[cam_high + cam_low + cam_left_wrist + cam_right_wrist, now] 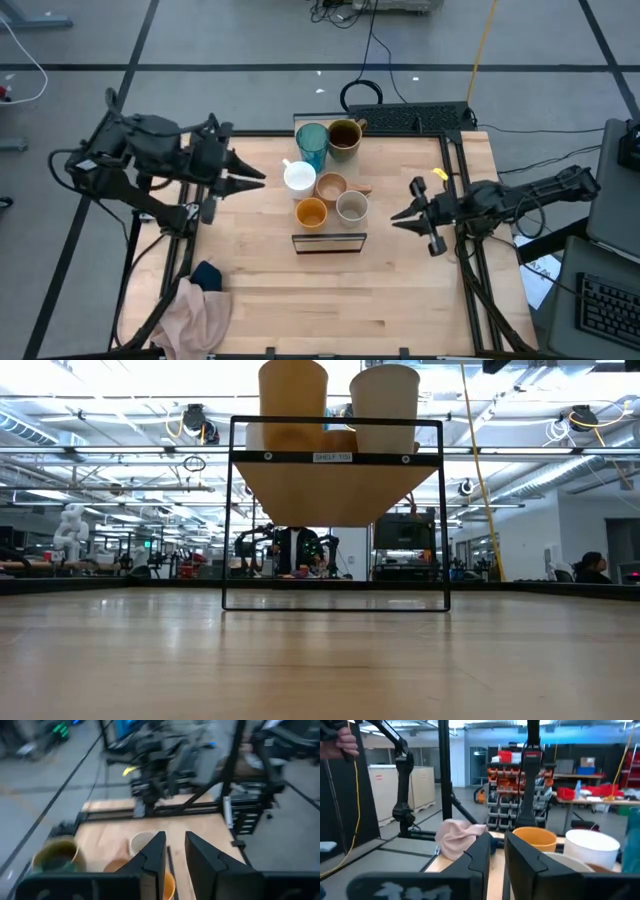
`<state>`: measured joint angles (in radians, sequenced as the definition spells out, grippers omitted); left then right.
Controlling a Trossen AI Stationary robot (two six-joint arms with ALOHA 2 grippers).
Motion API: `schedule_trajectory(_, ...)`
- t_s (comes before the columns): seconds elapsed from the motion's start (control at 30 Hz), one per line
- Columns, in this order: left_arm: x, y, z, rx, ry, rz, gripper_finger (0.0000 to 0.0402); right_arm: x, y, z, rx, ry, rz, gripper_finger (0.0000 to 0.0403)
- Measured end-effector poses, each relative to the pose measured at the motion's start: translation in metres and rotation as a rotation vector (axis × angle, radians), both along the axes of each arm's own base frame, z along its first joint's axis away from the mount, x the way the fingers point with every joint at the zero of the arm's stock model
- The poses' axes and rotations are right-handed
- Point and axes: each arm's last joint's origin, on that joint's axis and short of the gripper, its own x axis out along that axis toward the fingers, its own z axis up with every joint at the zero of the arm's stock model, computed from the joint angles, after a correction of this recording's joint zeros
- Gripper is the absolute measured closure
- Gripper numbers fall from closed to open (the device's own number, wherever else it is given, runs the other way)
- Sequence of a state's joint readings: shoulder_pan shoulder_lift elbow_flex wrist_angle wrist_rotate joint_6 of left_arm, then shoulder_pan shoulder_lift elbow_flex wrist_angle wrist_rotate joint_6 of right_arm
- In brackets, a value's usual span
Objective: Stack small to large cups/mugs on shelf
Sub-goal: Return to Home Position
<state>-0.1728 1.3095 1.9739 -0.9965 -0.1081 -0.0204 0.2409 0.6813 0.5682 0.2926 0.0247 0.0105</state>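
The long light-wood shelf (329, 240) stands mid-table, and all six cups stand on its top. The teal tumbler (312, 145) and dark olive mug (345, 135) are at the far end. The white mug (299, 177) and tan wooden cup (331, 186) are in the middle. The orange cup (311, 212) and beige cup (352, 207) are at the near end, and they also show in the low view (293, 390) (385, 390). My left gripper (262, 180) hovers left of the white mug, part open and empty. My right gripper (395, 217) hovers right of the beige cup, part open and empty.
A pink cloth (200, 315) with a dark blue piece (207, 274) lies at the table's near left corner. A black keyboard (420, 118) lies beyond the far edge. Bare tabletop (330, 300) lies near the shelf's front end. A person's hand (340, 740) shows in the room.
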Motion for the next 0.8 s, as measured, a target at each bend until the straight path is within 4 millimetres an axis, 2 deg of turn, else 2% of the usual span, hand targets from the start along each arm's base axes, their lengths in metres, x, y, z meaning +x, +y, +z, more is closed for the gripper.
schedule_trajectory(0.1, -0.001, -0.002, -0.002, 0.039, -0.024, -0.110, 0.0330, -0.008, -0.004, 0.001, 0.002, 0.015, -0.016, 0.0353)
schedule_trajectory(0.27, 0.004, -0.006, -0.030, 0.034, -0.107, -0.221, 0.0330, -0.020, -0.009, -0.003, 0.035, 0.082, -0.027, 0.0353)
schedule_trajectory(0.4, -0.009, 0.002, -0.067, -0.023, -0.180, -0.144, 0.0330, -0.026, -0.010, -0.003, 0.035, 0.086, -0.029, 0.0353)
schedule_trajectory(0.63, -0.031, 0.009, -0.142, -0.108, -0.405, -0.154, 0.0330, -0.028, -0.013, -0.014, 0.112, 0.223, -0.047, 0.0353)
schedule_trajectory(0.8, -0.031, 0.007, -0.193, -0.151, -0.415, -0.211, 0.0330, -0.027, -0.013, -0.017, 0.086, 0.245, -0.049, 0.0353)
